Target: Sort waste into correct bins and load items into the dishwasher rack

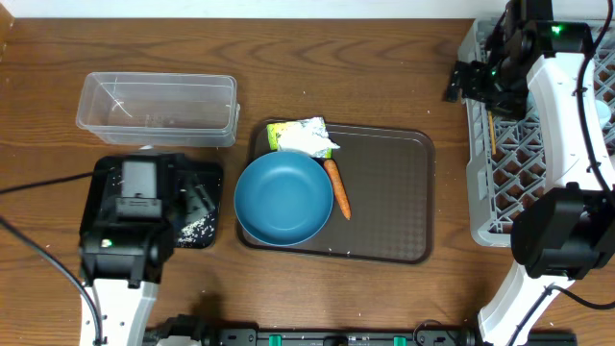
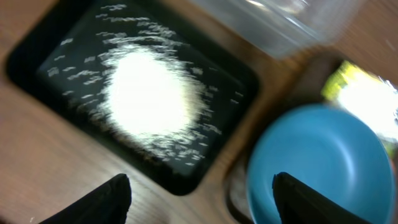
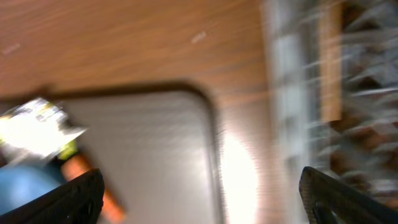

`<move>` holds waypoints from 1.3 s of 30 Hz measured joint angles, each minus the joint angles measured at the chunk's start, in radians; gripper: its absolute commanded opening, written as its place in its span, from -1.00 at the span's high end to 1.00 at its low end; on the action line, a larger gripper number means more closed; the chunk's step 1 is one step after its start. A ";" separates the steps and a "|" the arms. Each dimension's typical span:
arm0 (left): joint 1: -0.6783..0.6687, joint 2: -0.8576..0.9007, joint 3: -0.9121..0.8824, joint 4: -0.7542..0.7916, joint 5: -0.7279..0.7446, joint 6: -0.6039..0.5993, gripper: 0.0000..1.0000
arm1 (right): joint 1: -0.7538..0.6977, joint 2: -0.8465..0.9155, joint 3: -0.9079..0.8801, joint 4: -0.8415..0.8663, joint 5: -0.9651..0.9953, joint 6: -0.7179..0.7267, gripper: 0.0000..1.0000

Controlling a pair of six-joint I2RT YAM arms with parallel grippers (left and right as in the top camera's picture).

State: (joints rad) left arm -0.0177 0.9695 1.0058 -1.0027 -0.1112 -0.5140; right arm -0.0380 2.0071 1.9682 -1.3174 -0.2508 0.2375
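Observation:
The large blue bowl (image 1: 283,199) sits empty on the left of the brown tray (image 1: 384,192), with the orange carrot (image 1: 336,187) beside it and the crumpled white-and-green wrapper (image 1: 303,136) behind it. White rice (image 2: 149,93) lies in the black tray (image 2: 37,56), mostly hidden overhead under my left arm (image 1: 130,216). My left gripper (image 2: 199,199) is open and empty above the black tray, beside the bowl (image 2: 323,162). My right gripper (image 3: 199,193) is open and empty, high up by the grey rack's left edge. The chopsticks (image 1: 492,130) lie in the rack.
The clear plastic container (image 1: 159,108) stands at the back left, behind the black tray. The rack fills the right edge of the table. A strip of bare wooden table (image 1: 450,173) runs between the brown tray and the rack.

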 measured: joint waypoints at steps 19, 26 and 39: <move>0.219 0.017 0.000 -0.095 0.000 -0.091 -0.87 | 0.453 0.055 0.000 0.146 0.034 0.065 -0.99; 0.219 0.056 0.000 -0.110 0.000 -0.092 -0.89 | 0.557 0.134 -0.001 0.183 0.088 0.107 -0.74; 0.219 0.089 0.000 -0.116 0.000 -0.092 -0.90 | 0.579 0.301 -0.005 0.105 0.115 0.158 -0.61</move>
State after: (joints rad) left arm 0.2012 1.0584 1.0058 -1.1183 -0.1112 -0.6064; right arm 0.5415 2.3081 1.9636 -1.2121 -0.1360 0.3950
